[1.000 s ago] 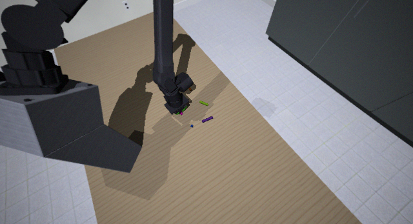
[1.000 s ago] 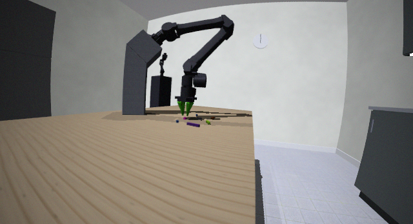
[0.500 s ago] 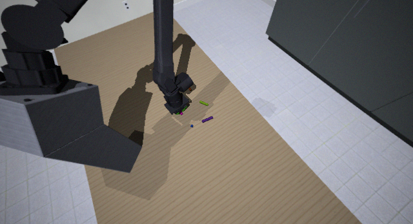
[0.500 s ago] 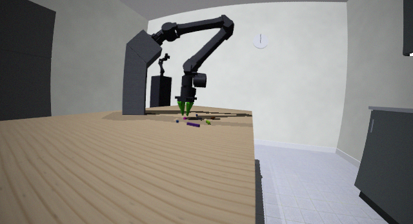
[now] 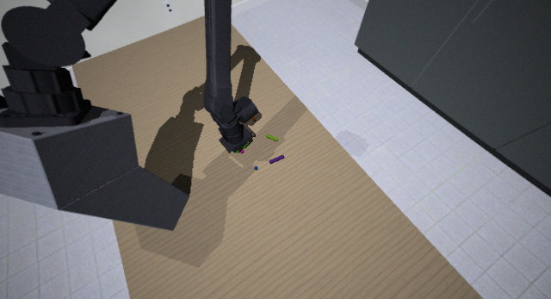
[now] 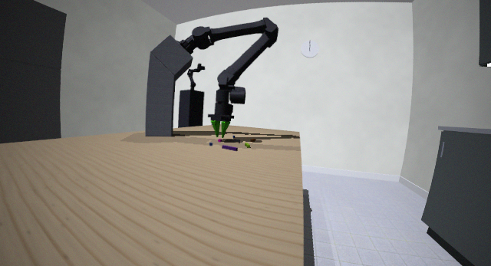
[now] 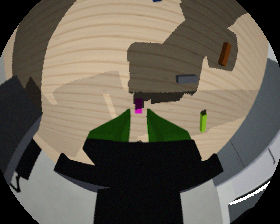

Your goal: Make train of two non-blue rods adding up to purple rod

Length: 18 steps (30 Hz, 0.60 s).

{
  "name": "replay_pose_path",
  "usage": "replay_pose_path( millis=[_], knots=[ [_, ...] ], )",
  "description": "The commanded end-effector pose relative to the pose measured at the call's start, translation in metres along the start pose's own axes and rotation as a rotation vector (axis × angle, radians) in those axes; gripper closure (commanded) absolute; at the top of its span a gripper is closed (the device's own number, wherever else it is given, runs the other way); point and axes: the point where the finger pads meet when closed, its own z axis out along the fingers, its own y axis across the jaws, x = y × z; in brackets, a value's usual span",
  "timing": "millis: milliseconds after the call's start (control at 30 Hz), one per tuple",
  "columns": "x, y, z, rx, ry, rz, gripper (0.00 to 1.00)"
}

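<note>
The purple rod lies flat on the wooden table, also in the exterior view. A short magenta rod lies on the table right under my fingertips. My gripper points straight down just above it, green fingers a narrow gap apart with nothing between them. An orange rod lies in the arm's shadow behind the wrist. A grey rod lies between the orange and magenta rods. A lime rod lies to the right.
A small blue rod lies near the purple rod. The robot's grey base stands on the table's left. The table's right edge drops to the tiled floor.
</note>
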Motion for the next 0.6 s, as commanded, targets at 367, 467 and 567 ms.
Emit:
replay_pose_path(
  millis=[367, 467, 567],
  knots=[
    [0.0105, 0.0025, -0.0005, 0.007, 0.005, 0.004, 0.76],
    [0.0105, 0.0025, -0.0005, 0.007, 0.005, 0.004, 0.76],
    [0.0105, 0.0025, -0.0005, 0.007, 0.005, 0.004, 0.76]
  ],
)
